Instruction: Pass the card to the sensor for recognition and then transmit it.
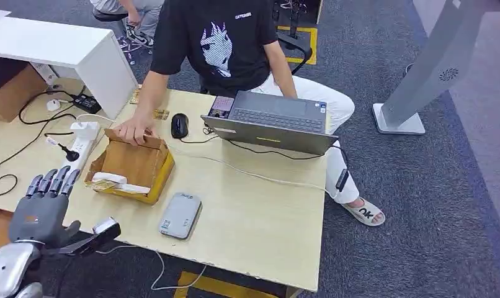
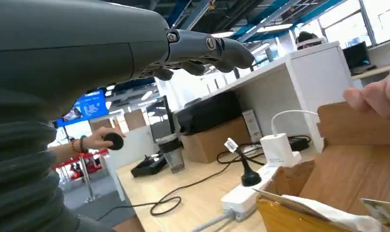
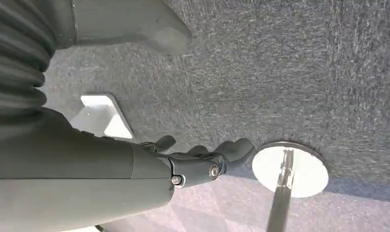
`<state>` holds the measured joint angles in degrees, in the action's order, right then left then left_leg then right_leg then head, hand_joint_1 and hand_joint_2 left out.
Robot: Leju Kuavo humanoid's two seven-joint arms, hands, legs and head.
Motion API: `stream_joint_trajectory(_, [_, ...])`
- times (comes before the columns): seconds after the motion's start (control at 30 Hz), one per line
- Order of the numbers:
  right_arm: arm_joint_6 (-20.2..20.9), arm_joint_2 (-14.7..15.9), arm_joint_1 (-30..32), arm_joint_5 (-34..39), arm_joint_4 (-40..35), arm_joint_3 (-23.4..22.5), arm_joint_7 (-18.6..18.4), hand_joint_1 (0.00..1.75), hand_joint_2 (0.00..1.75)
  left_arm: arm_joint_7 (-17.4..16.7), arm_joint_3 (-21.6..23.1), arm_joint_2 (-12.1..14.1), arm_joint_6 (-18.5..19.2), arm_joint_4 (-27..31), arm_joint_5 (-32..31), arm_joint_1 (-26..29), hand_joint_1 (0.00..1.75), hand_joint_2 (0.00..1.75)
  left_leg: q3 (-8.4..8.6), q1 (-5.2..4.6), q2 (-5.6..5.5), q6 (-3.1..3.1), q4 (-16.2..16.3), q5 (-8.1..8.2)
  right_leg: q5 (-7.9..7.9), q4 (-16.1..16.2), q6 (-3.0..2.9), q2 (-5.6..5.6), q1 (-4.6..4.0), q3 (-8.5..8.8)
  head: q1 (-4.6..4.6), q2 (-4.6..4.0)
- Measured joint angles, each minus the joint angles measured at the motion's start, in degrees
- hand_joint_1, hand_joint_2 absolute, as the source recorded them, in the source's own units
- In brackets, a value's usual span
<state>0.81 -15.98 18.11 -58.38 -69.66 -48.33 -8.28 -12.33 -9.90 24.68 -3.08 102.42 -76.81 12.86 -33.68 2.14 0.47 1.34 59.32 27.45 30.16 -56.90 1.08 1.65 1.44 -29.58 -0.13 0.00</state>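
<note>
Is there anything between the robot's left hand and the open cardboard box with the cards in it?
Yes, there is. The left hand hovers open off the table's near left edge, and a power strip with a plugged-in charger lies between it and the cardboard box. A person's hand rests on the box's far flap, beyond the cards.

place: office | signs: desk (image 1: 254,217); laptop (image 1: 275,121); mouse (image 1: 180,125) (grey carpet (image 1: 421,205))
</note>
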Motion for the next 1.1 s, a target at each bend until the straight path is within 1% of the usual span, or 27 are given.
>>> stream_joint_trajectory(0.23, [0.3,0.0,-1.1,-2.6,0.6,-2.1,1.4,0.0,1.75,-0.2,1.0,0.0,-0.5,-3.5,-2.1,-2.2,0.0,1.75,0.01,0.01,0.01,0.0,0.0,0.0,0.0,0.0,0.0,-0.01,-0.01,0.0,0.02,0.0])
stream_joint_trajectory(0.33, [0.7,0.0,-1.9,-6.2,1.2,-3.5,3.5,0.0,1.75,0.1,1.6,-0.3,-1.8,-5.1,-1.3,-3.4,0.0,1.75,0.0,0.0,0.0,0.0,0.0,0.0,0.0,0.0,0.0,0.0,0.0,0.02,0.0,0.0])
stream_joint_trajectory(0.47, [0.7,0.0,-2.4,-7.9,1.8,-4.8,4.3,0.0,1.75,0.3,2.2,-1.1,-2.2,-6.6,-1.0,-4.7,0.0,1.75,0.0,0.0,0.0,0.0,0.0,0.0,0.0,0.0,0.0,0.0,0.0,0.02,0.0,0.0])
stream_joint_trajectory(0.63, [0.9,0.0,-3.5,-13.7,3.1,-6.6,8.6,0.0,1.75,0.0,3.7,-2.0,-2.8,-8.8,-2.3,-6.4,0.0,1.75,0.0,0.0,-0.01,0.0,0.0,0.0,0.0,0.0,0.0,0.0,0.0,0.02,0.02,0.0])
stream_joint_trajectory(0.77, [0.8,0.0,-4.8,-18.7,4.6,-9.2,11.6,0.0,1.75,0.0,6.0,-2.6,-4.6,-12.1,-4.6,-8.5,0.0,1.75,0.0,0.0,-0.02,0.0,0.0,-0.01,-0.01,0.0,0.0,0.01,-0.01,0.04,0.02,0.0])
stream_joint_trajectory(1.1, [0.8,0.0,-6.3,-22.6,6.5,-13.7,14.2,0.0,1.75,0.0,9.7,-3.4,-5.5,-17.0,-6.7,-12.0,0.0,1.75,-0.01,0.0,-0.02,0.0,0.0,-0.01,-0.02,0.0,-0.01,0.01,-0.01,0.14,0.0,0.0])
